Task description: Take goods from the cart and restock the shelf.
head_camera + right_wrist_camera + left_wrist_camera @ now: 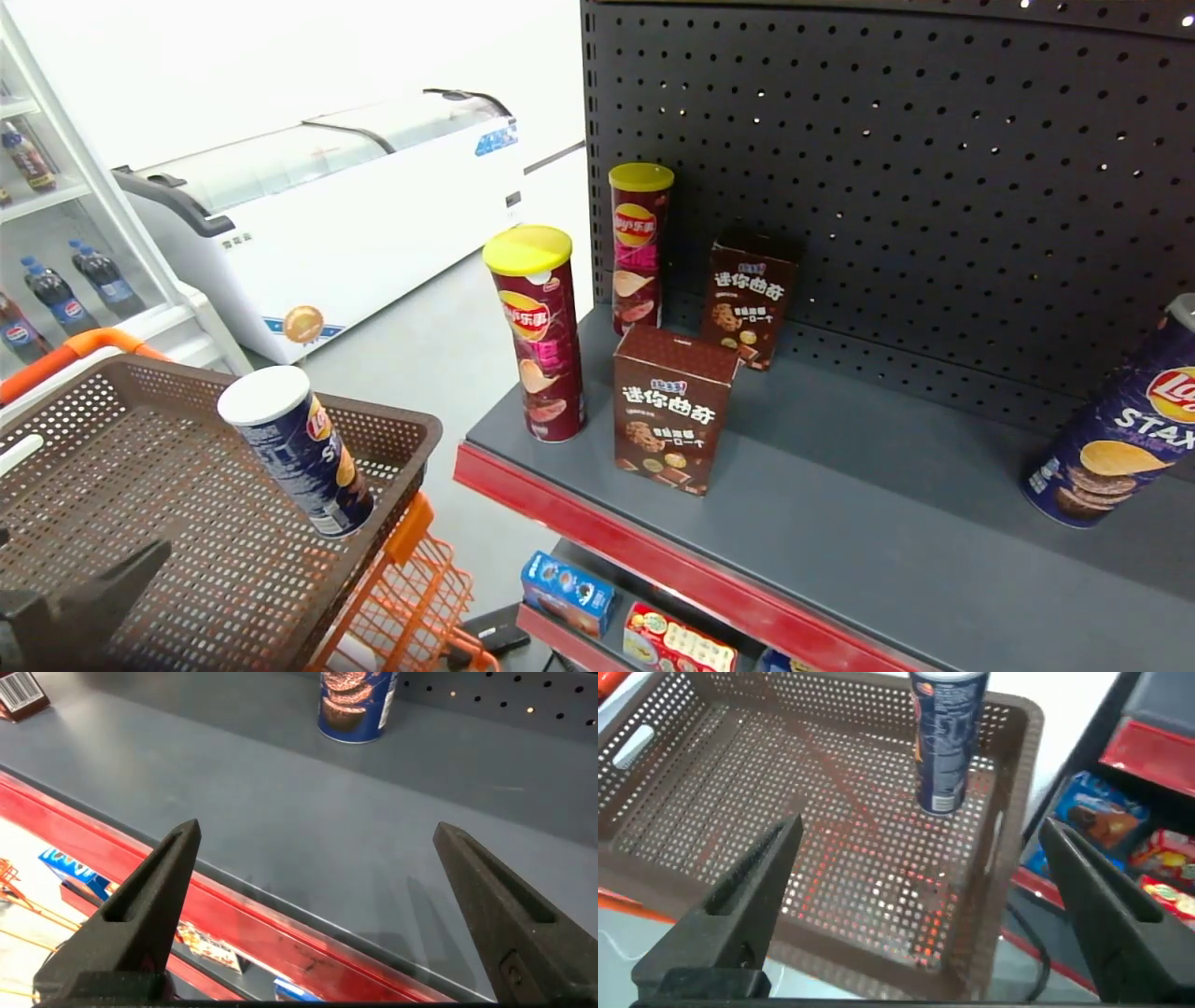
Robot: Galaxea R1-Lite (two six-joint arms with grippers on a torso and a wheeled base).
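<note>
A blue chip can with a white lid stands tilted in the brown cart basket, near its right wall. My left gripper hangs open over the basket floor with the same can just beyond its fingertips; one finger shows at the head view's lower left. On the grey shelf stand two maroon chip cans, two brown cookie boxes and a second blue can at the far right. My right gripper is open above the shelf's front, that blue can farther back.
A black pegboard backs the shelf, whose front edge is a red strip. Snack boxes lie on the lower shelf. The orange cart frame sits under the basket. A chest freezer and drinks fridge stand behind.
</note>
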